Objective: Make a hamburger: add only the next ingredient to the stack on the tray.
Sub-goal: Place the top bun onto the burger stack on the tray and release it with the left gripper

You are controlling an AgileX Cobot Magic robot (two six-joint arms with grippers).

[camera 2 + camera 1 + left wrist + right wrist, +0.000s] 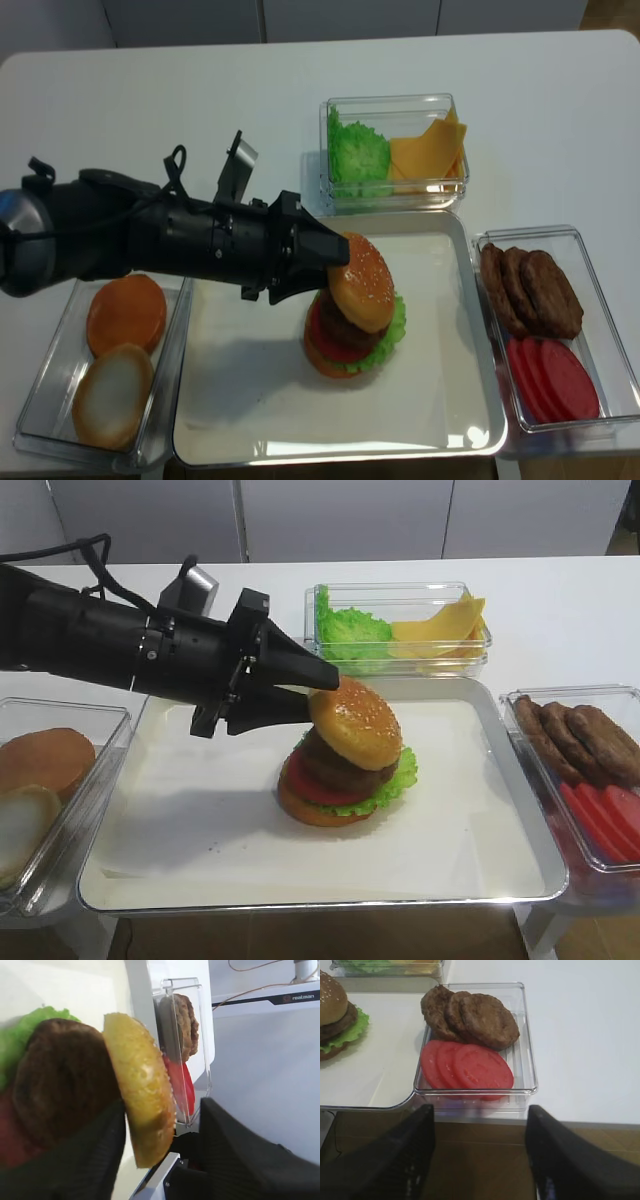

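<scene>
Three spare patties (470, 1017), three tomato slices (467, 1066)

From my right wrist camera I see a clear plastic tub (527, 1067) on the white table (580, 1035), holding three dark patties (472, 1017) overlapped at the back and three red tomato slices (465, 1066) overlapped at the front. To its left lies the paper-lined tray (370, 1080), its rounded corner just beside the tub. At the upper left edge sits the stack (340, 1015), partly cut off, with the seeded bun top (331, 997) resting on the patty. The right gripper (480, 1160) shows two dark fingers (395, 1160) low in frame, gripping nothing.
</scene>
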